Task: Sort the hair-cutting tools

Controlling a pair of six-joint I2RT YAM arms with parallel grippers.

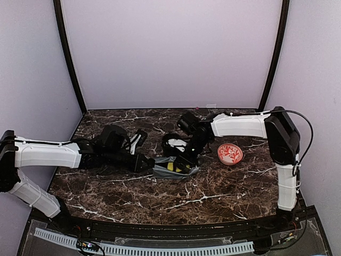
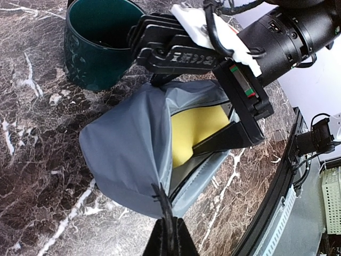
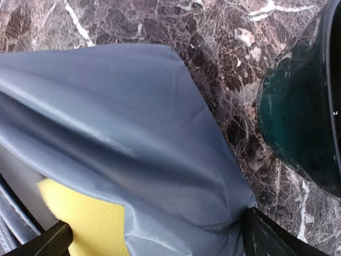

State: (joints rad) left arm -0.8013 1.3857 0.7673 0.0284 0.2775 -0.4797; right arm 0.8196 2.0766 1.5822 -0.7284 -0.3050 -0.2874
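1. Left end effector (image 2: 165, 213): reaches in from the left over the dark marble surface (image 1: 133, 197). Its fingers are pressed together, pinching the near edge of the grey pouch (image 2: 122, 154).

2. Grey pouch: lies near the middle of the surface with its mouth held open, showing a yellow object inside (image 2: 197, 128). The upper flap is raised and creased.

3. Hair-cutting tools: none can be made out in any view. Whether any lie inside the pouch or the cup cannot be told.

4. Dark green cup (image 2: 96, 48): upright, just behind the pouch and close to its far edge. The interior is too dark to read.

5. Right end effector (image 1: 187, 159): angles down at the pouch mouth, jaws wide apart. One finger is inside against the yellow object and the grey flap lies between the two. Nothing is seen gripped.

6. Red-and-white plate (image 1: 230, 153): flat on the surface, right of the pouch and apart from it.
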